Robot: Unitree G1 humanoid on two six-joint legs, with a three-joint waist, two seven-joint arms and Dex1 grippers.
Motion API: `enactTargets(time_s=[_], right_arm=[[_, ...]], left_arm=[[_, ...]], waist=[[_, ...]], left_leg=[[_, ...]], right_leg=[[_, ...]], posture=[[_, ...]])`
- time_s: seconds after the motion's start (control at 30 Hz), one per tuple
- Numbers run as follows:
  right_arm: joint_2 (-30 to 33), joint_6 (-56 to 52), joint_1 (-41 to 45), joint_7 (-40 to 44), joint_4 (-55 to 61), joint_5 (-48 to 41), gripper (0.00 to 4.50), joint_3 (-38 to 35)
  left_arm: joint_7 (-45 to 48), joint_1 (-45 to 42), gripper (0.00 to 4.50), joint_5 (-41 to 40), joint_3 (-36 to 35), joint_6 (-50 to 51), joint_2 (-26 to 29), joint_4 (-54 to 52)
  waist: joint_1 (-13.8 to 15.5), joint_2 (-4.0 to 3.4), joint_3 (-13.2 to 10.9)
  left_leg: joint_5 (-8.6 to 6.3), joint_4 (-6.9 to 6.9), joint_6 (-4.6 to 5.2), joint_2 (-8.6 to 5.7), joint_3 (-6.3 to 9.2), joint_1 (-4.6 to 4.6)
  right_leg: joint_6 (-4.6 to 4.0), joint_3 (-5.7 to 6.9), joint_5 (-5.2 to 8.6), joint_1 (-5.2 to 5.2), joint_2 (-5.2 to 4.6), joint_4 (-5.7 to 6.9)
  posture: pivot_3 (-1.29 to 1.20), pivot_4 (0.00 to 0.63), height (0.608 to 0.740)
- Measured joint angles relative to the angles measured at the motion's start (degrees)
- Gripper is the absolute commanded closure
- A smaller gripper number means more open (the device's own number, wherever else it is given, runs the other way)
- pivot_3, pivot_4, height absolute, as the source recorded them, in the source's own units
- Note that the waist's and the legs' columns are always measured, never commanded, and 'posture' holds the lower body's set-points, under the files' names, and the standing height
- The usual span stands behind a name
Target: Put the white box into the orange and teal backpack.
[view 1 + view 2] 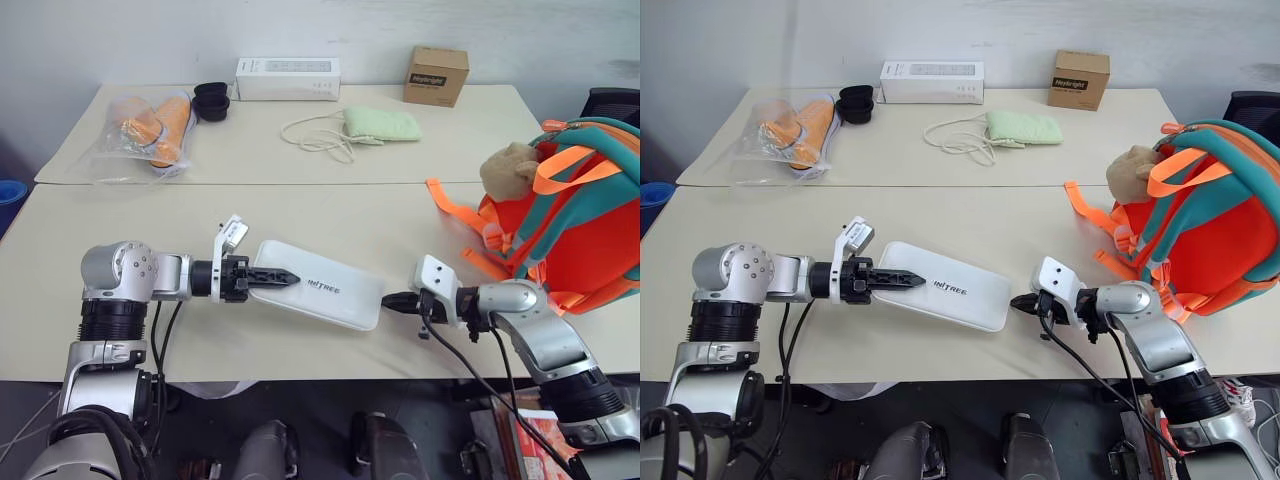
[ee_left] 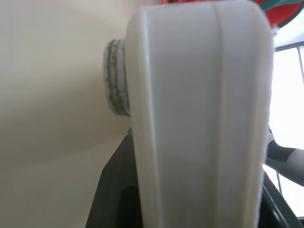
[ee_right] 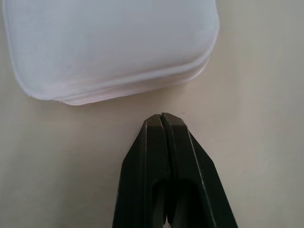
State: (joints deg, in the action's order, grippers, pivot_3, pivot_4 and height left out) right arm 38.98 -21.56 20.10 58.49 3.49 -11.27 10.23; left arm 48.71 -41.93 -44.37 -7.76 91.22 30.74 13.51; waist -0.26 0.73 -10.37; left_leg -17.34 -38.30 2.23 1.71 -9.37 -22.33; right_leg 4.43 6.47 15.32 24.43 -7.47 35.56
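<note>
While the flat white plastic box with rounded corners (image 1: 318,285) lay near the table's front edge, roughly midway along it, the left hand (image 1: 272,277) reached over the box's left end, one black finger lying on the lid and the box's end between the fingers; in the left wrist view the case's edge stood pressed close against that hand. That looked like a grip on the end, ready for lifting, though a firm clamp could not be confirmed. The right hand (image 1: 396,302) sat just beside the box's right end, fingers pressed fully together and holding nothing, apparently placed to brace or nudge the case, not to grasp it. The bulky orange fabric backpack with teal straps (image 1: 570,215) stood at the table's right edge, well apart from the box, a tan plush toy (image 1: 508,168) on its front; whether its mouth was open could not be told. Toward the far left corner, a clear plastic bag (image 1: 145,135) held orange items.
</note>
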Motion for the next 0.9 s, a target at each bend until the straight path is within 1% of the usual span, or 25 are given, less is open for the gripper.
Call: enactTargets(time_s=[0.1,0.13,0.17,0.23,0.3,0.33,0.37,0.4,0.43,0.47,0.53,0.6,0.63,0.67,0.7,0.8,0.9], right_arm=[[0.0,-2.6,-2.3,-2.1,2.4,-1.4,4.50,-2.4],[0.0,-3.9,-3.3,-3.0,3.5,-2.0,4.33,-4.0],[0.2,-7.2,-6.0,-4.4,6.4,-4.3,4.15,-7.8],[2.5,-14.0,-12.0,-5.4,12.9,-9.9,3.68,-17.2],[5.5,-20.1,-17.8,-5.5,18.5,-14.8,3.03,-27.8],[6.4,-24.0,-21.6,-5.5,21.5,-17.5,2.68,-34.9],[7.3,-27.1,-24.0,-5.8,23.0,-19.6,2.45,-39.9],[8.0,-30.0,-25.3,-6.2,24.0,-21.5,2.08,-44.7],[8.1,-31.9,-25.7,-6.8,24.5,-22.9,1.73,-47.5],[8.1,-35.0,-25.5,-8.1,25.0,-25.2,1.44,-51.7],[7.9,-39.1,-22.8,-11.7,24.9,-28.1,0.82,-56.5],[7.1,-42.3,-18.5,-16.3,24.2,-30.3,0.16,-59.5],[6.7,-43.1,-17.0,-18.3,23.8,-30.9,0.04,-59.9],[6.3,-43.5,-16.2,-19.5,23.6,-31.0,0.04,-59.9],[5.1,-43.5,-14.2,-22.6,23.0,-30.3,0.04,-58.5],[-0.2,-43.5,-8.0,-30.3,20.1,-29.4,0.04,-54.3],[-4.1,-42.2,-3.3,-34.7,16.9,-29.2,0.04,-51.8]], left_arm=[[-1.7,0.0,3.24,-1.2,-2.2,1.1,-1.7,-1.5],[-2.3,0.0,3.24,-1.7,-3.1,1.3,-2.2,-1.7],[-3.6,0.0,3.24,-2.3,-5.0,1.3,-3.6,-2.2],[-5.7,0.0,3.24,-4.1,-9.5,1.4,-5.8,-3.7],[-7.7,-0.2,3.24,-5.6,-13.6,1.4,-7.1,-5.1],[-9.0,-0.3,3.24,-6.3,-15.5,1.4,-7.9,-6.6],[-10.0,-0.3,3.24,-7.0,-17.0,1.4,-8.2,-7.9],[-10.9,-0.3,3.24,-7.3,-18.2,1.3,-8.3,-9.0],[-11.5,-0.3,3.24,-7.6,-18.6,1.3,-8.4,-9.9],[-11.8,-0.3,3.24,-8.6,-19.1,1.4,-8.8,-11.3],[-11.9,-0.3,3.24,-11.1,-20.8,1.6,-9.4,-12.6],[-12.3,-0.8,3.24,-12.8,-22.3,1.6,-9.6,-13.0],[-12.9,-1.2,3.24,-13.1,-22.7,1.6,-9.7,-13.2],[-13.2,-1.5,3.24,-13.2,-22.8,1.6,-9.8,-13.3],[-13.8,-1.9,3.24,-13.4,-22.8,1.3,-9.7,-13.7],[-14.9,-2.9,3.24,-13.8,-22.3,0.3,-9.6,-14.3],[-15.1,-2.9,3.24,-14.1,-21.5,-1.0,-9.2,-15.0]], waist=[[0.2,0.01,0.0],[0.2,0.02,0.0],[0.5,0.00,0.0],[1.0,0.01,-0.1],[1.2,0.02,-0.1],[1.5,0.04,-0.1],[1.6,0.05,-0.1],[1.4,0.08,-0.1],[1.3,0.12,-0.1],[1.2,0.15,-0.1],[1.0,0.18,-0.2],[0.9,0.19,-0.2],[1.0,0.19,-0.2],[1.0,0.19,-0.2],[1.0,0.20,-0.2],[0.7,0.20,-0.2],[0.2,0.20,-0.2]], left_leg=[[0.02,-0.01,0.03,-0.02,0.01,-0.08],[0.02,-0.01,0.04,-0.02,0.02,-0.08],[0.03,0.00,0.07,-0.05,0.06,-0.16],[0.04,-0.02,0.09,-0.03,0.16,-0.30],[0.03,-0.02,0.10,-0.03,0.22,-0.36],[0.03,0.00,0.10,-0.02,0.26,-0.37],[0.02,0.00,0.10,-0.01,0.28,-0.36],[0.02,0.00,0.10,-0.01,0.26,-0.32],[0.01,0.01,0.09,-0.01,0.24,-0.26],[-0.12,0.01,-0.15,-0.01,0.22,-0.22],[-0.12,0.01,-0.20,0.00,0.22,-0.14],[-0.10,0.04,-0.25,0.02,0.23,-0.10],[-0.09,0.08,-0.27,0.01,0.23,-0.11],[-0.08,0.09,-0.28,0.01,0.23,-0.11],[-0.08,0.10,-0.28,0.00,0.23,-0.12],[0.06,0.11,-0.04,-0.05,0.13,-0.14],[0.09,0.14,0.00,-0.03,0.03,-0.14]], right_leg=[[0.00,0.01,0.00,0.06,-0.04,0.00],[0.00,0.01,0.00,0.06,-0.04,0.00],[0.00,0.04,0.00,0.09,-0.08,-0.02],[0.01,0.10,0.00,0.13,-0.07,-0.03],[0.01,0.18,-0.01,0.13,-0.06,-0.16],[0.01,0.23,-0.01,0.11,-0.04,-0.22],[0.01,0.26,-0.01,0.08,-0.03,-0.24],[0.01,0.22,-0.01,0.07,-0.01,-0.22],[0.02,0.20,-0.01,0.03,-0.01,-0.19],[0.02,0.17,-0.02,0.02,-0.02,-0.16],[0.02,0.14,-0.02,0.00,-0.02,-0.09],[-0.01,0.14,0.00,0.00,0.01,-0.07],[-0.03,0.14,0.01,0.01,0.01,-0.07],[-0.04,0.15,0.02,0.02,0.02,-0.07],[-0.04,0.15,0.02,0.02,0.02,-0.09],[-0.03,0.07,0.02,0.07,0.02,-0.06],[-0.03,-0.01,0.02,0.14,0.06,-0.04]], posture=[[0.00,0.150,0.740],[0.00,0.150,0.740],[0.00,0.150,0.740],[0.00,0.150,0.740],[0.00,0.150,0.740],[0.00,0.150,0.740],[0.00,0.150,0.740],[0.00,0.150,0.740],[0.00,0.150,0.740],[0.00,0.150,0.740],[0.00,0.150,0.740],[0.00,0.150,0.740],[0.00,0.150,0.740],[0.00,0.150,0.740],[0.00,0.150,0.740],[0.00,0.150,0.740],[0.00,0.150,0.740]])
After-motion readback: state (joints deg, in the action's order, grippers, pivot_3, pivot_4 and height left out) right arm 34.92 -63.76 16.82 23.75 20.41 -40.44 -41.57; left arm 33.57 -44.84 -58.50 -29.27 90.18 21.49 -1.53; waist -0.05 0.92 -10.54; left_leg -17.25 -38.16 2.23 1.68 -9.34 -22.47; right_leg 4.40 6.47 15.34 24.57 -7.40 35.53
